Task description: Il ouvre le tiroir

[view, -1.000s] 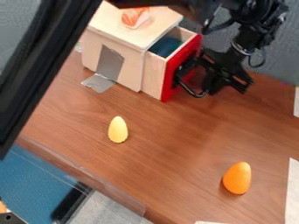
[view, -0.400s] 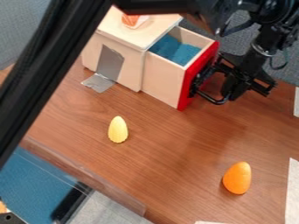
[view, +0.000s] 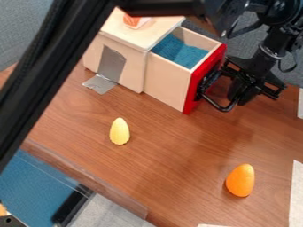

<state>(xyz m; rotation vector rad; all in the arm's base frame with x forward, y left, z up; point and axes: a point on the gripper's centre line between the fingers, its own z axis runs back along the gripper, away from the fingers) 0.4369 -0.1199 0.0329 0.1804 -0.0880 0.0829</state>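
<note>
Extended slightly farther: your red-fronted, rectangular wooden drawer [view: 166, 82] (blue inside). Your black gripper [view: 208, 88] is at its front; you cannot tell the jaws' state.

Drawer [view: 168, 82] further out of box [view: 127, 35] than 1.0 s ago, slid toward 4 o'clock. Most of the travel was done by 0.4 s ago; only a little more since. Red front [view: 204, 80] now farther from box, more blue interior [view: 180, 51] exposed. Gripper [view: 211, 88] shifted toward 4 o'clock along with red front. Long black bar [view: 65, 48], at 10 o'clock in view, moved toward 3 o'clock versus 1.0 s ago.
</note>
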